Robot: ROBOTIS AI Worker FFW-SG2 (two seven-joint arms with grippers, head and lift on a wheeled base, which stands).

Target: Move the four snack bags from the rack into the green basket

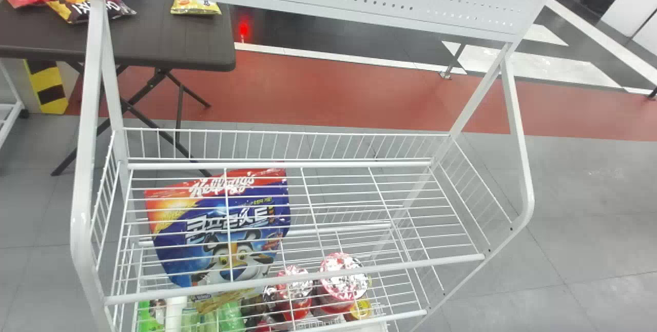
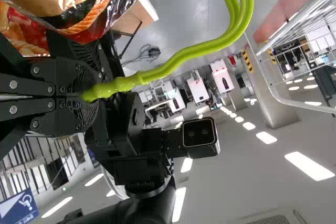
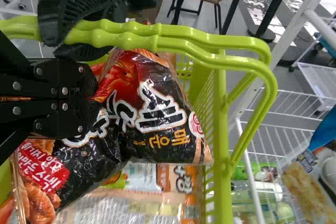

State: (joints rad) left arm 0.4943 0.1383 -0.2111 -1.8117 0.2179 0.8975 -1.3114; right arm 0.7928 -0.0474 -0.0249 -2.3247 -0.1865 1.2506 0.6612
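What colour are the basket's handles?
The handles are lime green, seen best in the right wrist view.

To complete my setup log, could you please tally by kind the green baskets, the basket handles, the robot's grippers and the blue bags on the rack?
Green basket: 1
Basket handles: 2
Grippers: 2, left gripper and right gripper
Blue bag: 1
Total: 6

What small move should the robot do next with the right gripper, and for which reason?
Probably the right gripper should lower the black snack bag a little and let go: it pinches the bag's edge above other packs in the green basket, while the left gripper holds the handles.
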